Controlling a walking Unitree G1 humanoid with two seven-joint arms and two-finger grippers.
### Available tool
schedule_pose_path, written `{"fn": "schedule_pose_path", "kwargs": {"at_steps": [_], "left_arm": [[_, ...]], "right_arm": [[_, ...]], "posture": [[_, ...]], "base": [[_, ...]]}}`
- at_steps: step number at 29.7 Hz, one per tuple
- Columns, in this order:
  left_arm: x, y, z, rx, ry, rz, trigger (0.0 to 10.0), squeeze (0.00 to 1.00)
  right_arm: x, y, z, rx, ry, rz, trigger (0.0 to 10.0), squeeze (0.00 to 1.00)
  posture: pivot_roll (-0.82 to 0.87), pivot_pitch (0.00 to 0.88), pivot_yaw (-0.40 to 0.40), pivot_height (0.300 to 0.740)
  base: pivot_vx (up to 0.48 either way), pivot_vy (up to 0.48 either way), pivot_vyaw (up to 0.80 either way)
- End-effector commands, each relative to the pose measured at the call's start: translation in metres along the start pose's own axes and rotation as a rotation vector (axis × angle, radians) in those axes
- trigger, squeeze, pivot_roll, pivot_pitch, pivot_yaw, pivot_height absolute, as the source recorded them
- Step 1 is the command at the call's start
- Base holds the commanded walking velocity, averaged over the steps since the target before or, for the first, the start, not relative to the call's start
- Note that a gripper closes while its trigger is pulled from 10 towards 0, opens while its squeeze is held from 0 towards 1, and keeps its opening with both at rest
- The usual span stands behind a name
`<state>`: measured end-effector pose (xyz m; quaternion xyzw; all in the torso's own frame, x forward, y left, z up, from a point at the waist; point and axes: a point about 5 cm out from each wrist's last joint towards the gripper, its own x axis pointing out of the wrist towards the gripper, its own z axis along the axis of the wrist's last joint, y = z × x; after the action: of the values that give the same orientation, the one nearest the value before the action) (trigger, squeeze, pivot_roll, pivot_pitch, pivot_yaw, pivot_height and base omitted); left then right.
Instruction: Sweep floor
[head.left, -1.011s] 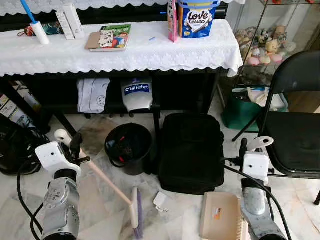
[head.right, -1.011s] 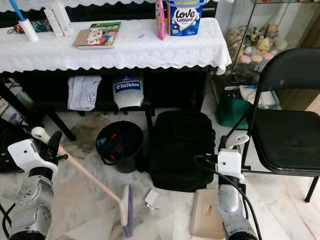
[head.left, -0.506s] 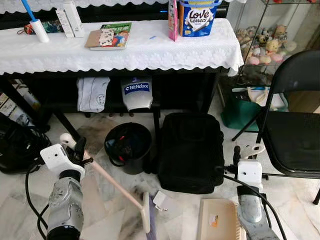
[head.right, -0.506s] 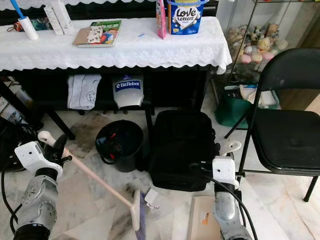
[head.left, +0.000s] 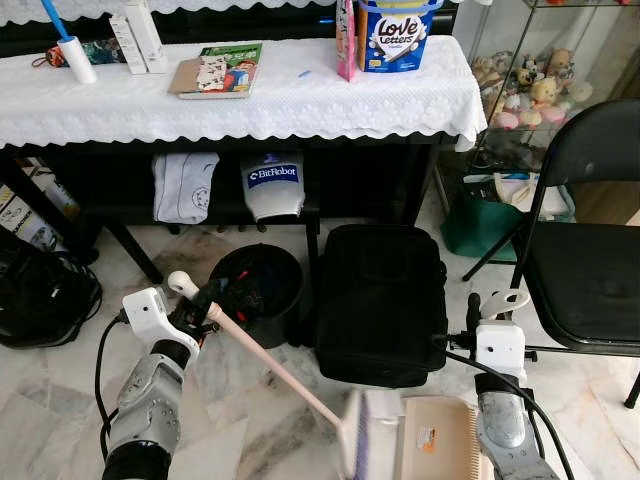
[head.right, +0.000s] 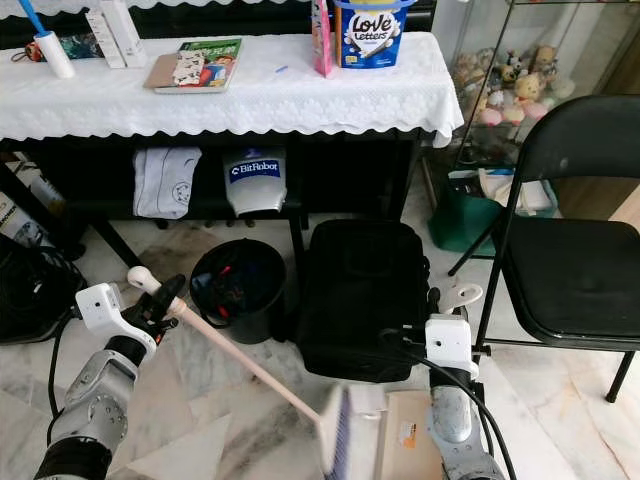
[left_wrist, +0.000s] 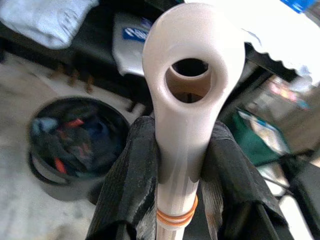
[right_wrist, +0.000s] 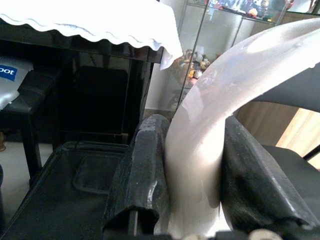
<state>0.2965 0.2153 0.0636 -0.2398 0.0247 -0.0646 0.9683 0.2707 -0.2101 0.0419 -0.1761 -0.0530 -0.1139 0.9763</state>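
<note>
My left gripper (head.left: 203, 303) is shut on the top of a beige broom handle (head.left: 270, 365). The handle slants down to the right, to the blurred purple-bristled brush head (head.left: 355, 447). The brush head sits against the left edge of the beige dustpan (head.left: 440, 450). A whitish paper scrap (head.right: 365, 400) lies at that edge. My right gripper (head.left: 485, 312) is shut on the dustpan's looped handle (head.left: 500, 298). In the left wrist view both fingers (left_wrist: 130, 185) clamp the handle's holed end (left_wrist: 192, 100). The right wrist view has the fingers (right_wrist: 145, 170) clamped on the pale dustpan handle (right_wrist: 210, 150).
A black bin (head.left: 258, 290) holding rubbish and a black bag (head.left: 382, 300) stand just behind the swept spot. A black folding chair (head.left: 590, 260) is at the right. The table with a white cloth (head.left: 250, 100) is behind. A dark bundle with cables (head.left: 40, 300) lies at the left.
The brush head has swept right across the floor, up to the dustpan. The paper scrap moved right with it. My left gripper shifted right and down; the dustpan stayed put.
</note>
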Motion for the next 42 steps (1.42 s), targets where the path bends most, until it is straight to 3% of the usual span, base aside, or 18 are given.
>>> {"fn": "schedule_pose_path", "kwargs": {"at_steps": [1, 5, 13, 16, 28, 33, 42], "left_arm": [[-0.003, 0.002, 0.010, -0.010, -0.011, -0.044, 10.0, 0.00], [-0.009, -0.004, 0.016, -0.002, 0.006, -0.121, 10.0, 0.00], [-0.016, 0.006, 0.049, 0.239, -0.155, 0.044, 10.0, 0.00], [-0.016, 0.006, 0.049, 0.280, -0.158, 0.072, 10.0, 0.00], [-0.005, -0.003, 0.009, 0.152, -0.057, 0.076, 10.0, 0.00], [-0.007, 0.000, 0.009, 0.176, -0.063, 0.107, 10.0, 0.00], [-0.010, 0.005, 0.010, 0.181, -0.074, 0.127, 10.0, 0.00]], "right_arm": [[-0.005, 0.003, -0.008, -0.010, 0.046, 0.020, 10.0, 0.00], [-0.005, 0.004, -0.008, -0.007, 0.047, 0.020, 10.0, 0.00], [-0.005, 0.006, -0.008, -0.003, 0.051, 0.021, 10.0, 0.00], [-0.005, 0.006, -0.008, -0.003, 0.052, 0.020, 10.0, 0.00], [-0.011, -0.012, -0.013, -0.046, 0.049, -0.030, 10.0, 0.00], [-0.008, -0.012, -0.012, -0.049, 0.046, -0.031, 10.0, 0.00], [-0.006, -0.009, -0.010, -0.042, 0.042, -0.023, 10.0, 0.00]], "posture": [[-0.01, 0.122, 0.063, 0.740], [-0.01, 0.114, 0.065, 0.740], [0.00, 0.114, 0.066, 0.740], [0.00, 0.116, 0.066, 0.740], [-0.03, 0.124, 0.055, 0.740], [-0.03, 0.124, 0.053, 0.740], [-0.03, 0.121, 0.047, 0.740]], "base": [[0.000, 0.000, 0.00], [0.000, 0.000, 0.00], [0.000, 0.000, 0.00], [0.000, 0.000, 0.00], [0.000, 0.000, 0.00], [0.000, 0.000, 0.00], [0.000, -0.461, 0.00]]}}
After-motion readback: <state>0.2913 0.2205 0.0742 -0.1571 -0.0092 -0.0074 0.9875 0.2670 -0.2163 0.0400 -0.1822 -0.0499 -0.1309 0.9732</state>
